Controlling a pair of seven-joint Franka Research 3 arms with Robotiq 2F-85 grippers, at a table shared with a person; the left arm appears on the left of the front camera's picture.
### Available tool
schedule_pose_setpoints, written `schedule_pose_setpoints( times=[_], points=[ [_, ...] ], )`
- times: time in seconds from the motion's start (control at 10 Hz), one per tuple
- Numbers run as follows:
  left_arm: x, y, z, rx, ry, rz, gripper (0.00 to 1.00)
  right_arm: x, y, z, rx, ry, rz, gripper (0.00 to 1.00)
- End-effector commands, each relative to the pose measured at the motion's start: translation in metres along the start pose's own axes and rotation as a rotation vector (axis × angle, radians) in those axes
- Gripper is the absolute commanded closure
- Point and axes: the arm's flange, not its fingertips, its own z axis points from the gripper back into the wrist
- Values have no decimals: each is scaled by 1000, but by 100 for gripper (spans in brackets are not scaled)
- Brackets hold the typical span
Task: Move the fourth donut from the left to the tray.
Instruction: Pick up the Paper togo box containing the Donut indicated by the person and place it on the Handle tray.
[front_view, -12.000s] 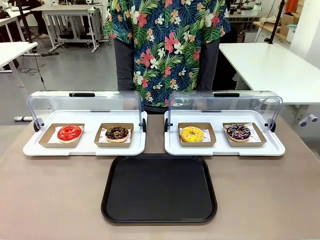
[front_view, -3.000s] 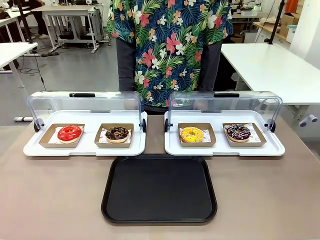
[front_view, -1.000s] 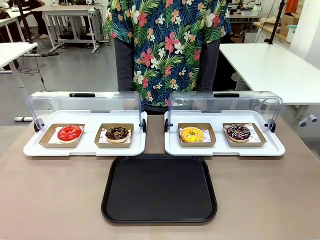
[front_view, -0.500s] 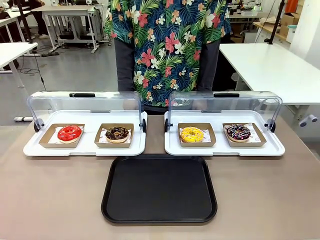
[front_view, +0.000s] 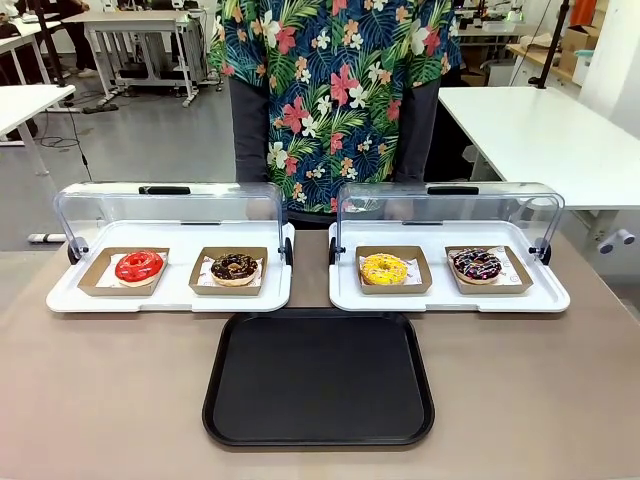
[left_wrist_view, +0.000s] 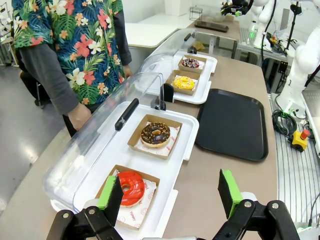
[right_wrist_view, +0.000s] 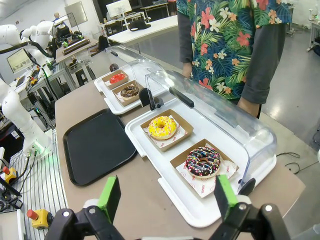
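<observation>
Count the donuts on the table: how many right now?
4. The red donut and the crumb-topped chocolate donut sit on the left display tray; the yellow donut and the fourth donut on the right display tray. None seems hidden.

I am looking across my brown tabletop at a grey floor; a white desk is standing far left, a larger white table right.
</observation>
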Motion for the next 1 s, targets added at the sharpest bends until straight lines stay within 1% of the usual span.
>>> schedule_pose_setpoints(
  times=[0.0,0.9],
  points=[
    [1,1,1,-4,-3,-4,0,1,0,-1,3,-23,16,0],
    [1,1,1,-4,-3,-4,0,1,0,-1,3,-23,16,0]
  ],
)
